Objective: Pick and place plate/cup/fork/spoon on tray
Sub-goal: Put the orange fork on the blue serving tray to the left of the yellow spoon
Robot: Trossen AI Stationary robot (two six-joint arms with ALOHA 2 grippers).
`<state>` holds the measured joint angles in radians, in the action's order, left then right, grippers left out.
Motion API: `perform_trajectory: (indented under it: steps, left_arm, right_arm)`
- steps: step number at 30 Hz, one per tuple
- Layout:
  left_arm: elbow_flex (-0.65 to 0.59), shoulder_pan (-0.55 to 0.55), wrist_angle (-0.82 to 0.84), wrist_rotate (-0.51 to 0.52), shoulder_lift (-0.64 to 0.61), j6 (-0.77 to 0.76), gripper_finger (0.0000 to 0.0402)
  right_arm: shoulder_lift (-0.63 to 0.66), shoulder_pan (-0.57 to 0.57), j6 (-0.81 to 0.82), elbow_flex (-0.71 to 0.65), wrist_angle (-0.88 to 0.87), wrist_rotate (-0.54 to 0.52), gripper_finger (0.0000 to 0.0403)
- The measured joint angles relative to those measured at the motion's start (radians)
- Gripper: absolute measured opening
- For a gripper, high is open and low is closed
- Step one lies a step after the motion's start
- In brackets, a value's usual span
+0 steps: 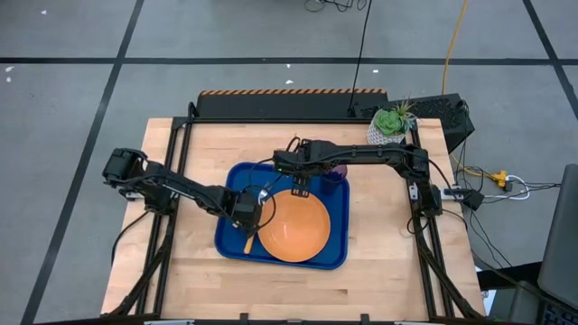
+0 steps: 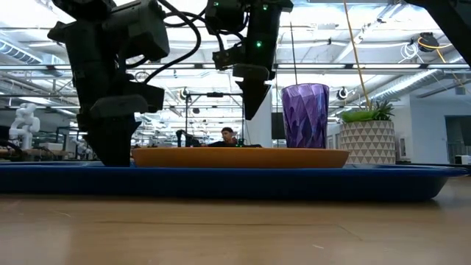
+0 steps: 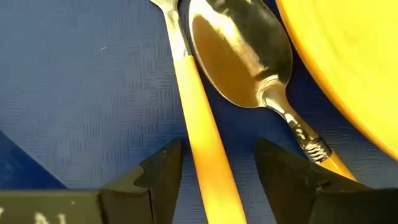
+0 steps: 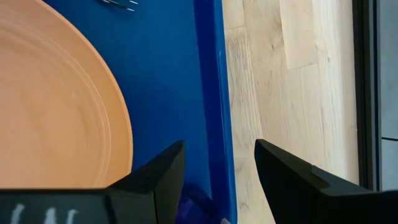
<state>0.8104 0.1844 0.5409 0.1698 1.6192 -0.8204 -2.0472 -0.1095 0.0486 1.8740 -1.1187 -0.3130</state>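
High view: the blue tray (image 1: 336, 255) lies mid-table, holding the orange plate (image 1: 294, 226) and, at the plate's one o'clock, the purple cup (image 1: 340, 171). The left tool (image 1: 246, 215), fingers spread and released, straddles the fork (image 3: 202, 137) handle at the plate's nine o'clock, beside the spoon (image 3: 239, 56). The right tool (image 1: 301, 185) hovers released at the plate's twelve o'clock.

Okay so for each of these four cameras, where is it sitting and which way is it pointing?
High: overhead, looking straight down on table, tray, both arms.
Low: table height, level across the tray rim; cup, both arms hanging in.
Left wrist: on the left arm, over fork and spoon; left hand open.
Right wrist: on the right arm, over the tray edge; right hand open.
All four share the plate.
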Motion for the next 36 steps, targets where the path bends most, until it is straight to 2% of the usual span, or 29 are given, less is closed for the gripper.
perform_trajectory:
  steps: [20, 28, 31, 36]
  left_arm:
    - [-0.003, -0.032, 0.17, -0.004, -0.042, -0.106, 0.0202]
    - [-0.003, -0.039, 0.181, 0.01, -0.062, -0.132, 0.0201]
    - [-0.003, -0.039, 0.171, 0.015, -0.063, -0.142, 0.0186]
    - [-0.003, -0.039, 0.156, 0.013, -0.063, -0.144, 0.0126]
  right_arm:
    - [0.0, 0.0, 0.0, 0.0, 0.01, 0.0, 0.0185]
    - [0.0, 0.0, -0.033, 0.0, 0.02, 0.0, 0.0185]
    - [0.0, 0.0, -0.041, 0.0, 0.025, 0.0, 0.0185]
    - [0.0, 0.0, -0.042, 0.0, 0.031, 0.0, 0.0185]
